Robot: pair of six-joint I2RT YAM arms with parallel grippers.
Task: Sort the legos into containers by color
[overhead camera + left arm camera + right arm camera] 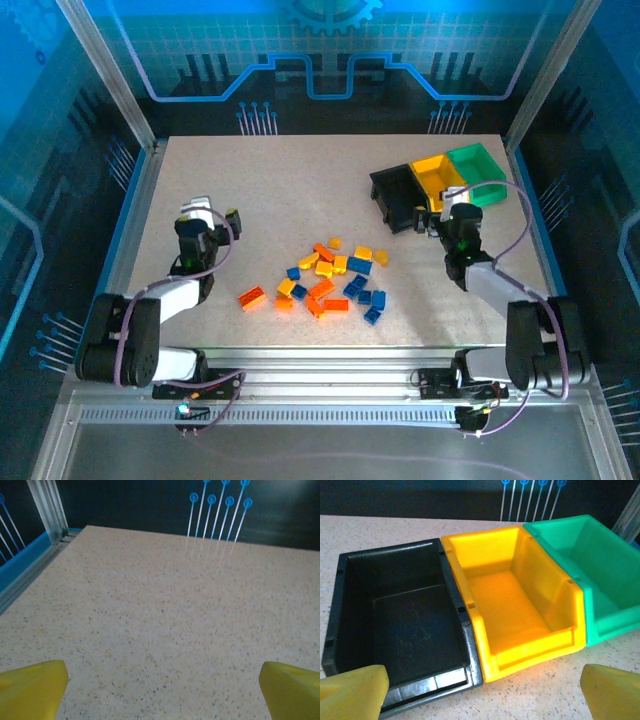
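Note:
The legos (330, 278) lie in a loose heap of yellow, orange and blue bricks at the table's middle front, and one orange brick (252, 297) sits apart to the left. The black bin (398, 197), yellow bin (438, 178) and green bin (478, 165) stand joined at the back right, all three empty. My right gripper (440, 212) hovers open just in front of the black bin (430, 690) and the yellow bin (535, 652), with the green bin (610, 625) to their right. My left gripper (213, 212) is open over bare table, left of the heap, its yellow fingertips (30, 690) far apart.
A blue raised edge (20, 567) and a metal post (47, 507) border the table on the far left. Dark panels with blue pins (217, 505) wall off the back. Speckled tabletop (290, 190) stretches between the heap and the back wall.

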